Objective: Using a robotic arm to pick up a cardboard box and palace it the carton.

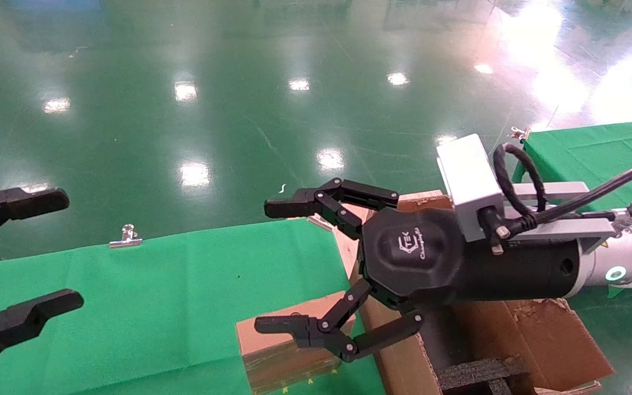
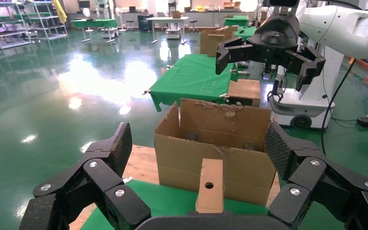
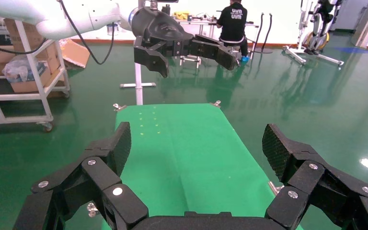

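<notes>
The right end effector (image 1: 280,269), black multi-link fingers spread wide and holding nothing, is seen above the cardboard box (image 1: 286,351). This flat brown box lies on the green-clothed desk (image 1: 129,307), close to the corrugated carton (image 1: 535,334) with ragged flaps and black foam. The left end effector (image 1: 47,252) hangs open, empty.

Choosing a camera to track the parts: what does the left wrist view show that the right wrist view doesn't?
Only the left wrist view shows the carton and the cardboard box standing in front of it, plus the open right claw above. Only the right wrist view shows a bare stretch of green table and the open left claw. Both show glossy green floor.
</notes>
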Controlling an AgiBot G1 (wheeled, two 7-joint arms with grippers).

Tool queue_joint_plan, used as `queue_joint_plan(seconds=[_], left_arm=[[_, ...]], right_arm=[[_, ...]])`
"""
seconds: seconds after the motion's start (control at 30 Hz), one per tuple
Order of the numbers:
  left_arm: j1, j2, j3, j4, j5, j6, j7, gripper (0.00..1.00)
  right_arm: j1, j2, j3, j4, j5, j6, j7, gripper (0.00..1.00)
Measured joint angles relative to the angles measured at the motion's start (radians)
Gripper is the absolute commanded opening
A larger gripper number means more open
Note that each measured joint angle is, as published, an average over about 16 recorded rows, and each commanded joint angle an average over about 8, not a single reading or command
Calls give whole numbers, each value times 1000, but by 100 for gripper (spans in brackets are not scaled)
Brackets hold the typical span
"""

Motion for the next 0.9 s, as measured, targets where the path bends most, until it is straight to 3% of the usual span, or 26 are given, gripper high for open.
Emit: queue_joint_plan(seconds=[0.4, 0.43, 0.67, 0.7, 0.9], left_arm=[[0, 0, 0, 0, 0, 0, 0, 100], [0, 0, 0, 0, 0, 0, 0, 94], [0, 0, 0, 0, 0, 0, 0, 6], [0, 0, 0, 0, 0, 0, 0, 0], [0, 0, 0, 0, 0, 0, 0, 0]], right_arm=[[0, 0, 0, 0, 0, 0, 0, 100], [0, 0, 0, 0, 0, 0, 0, 100], [0, 0, 0, 0, 0, 0, 0, 100], [0, 0, 0, 0, 0, 0, 0, 100], [3, 3, -5, 2, -14, 1, 0, 100]])
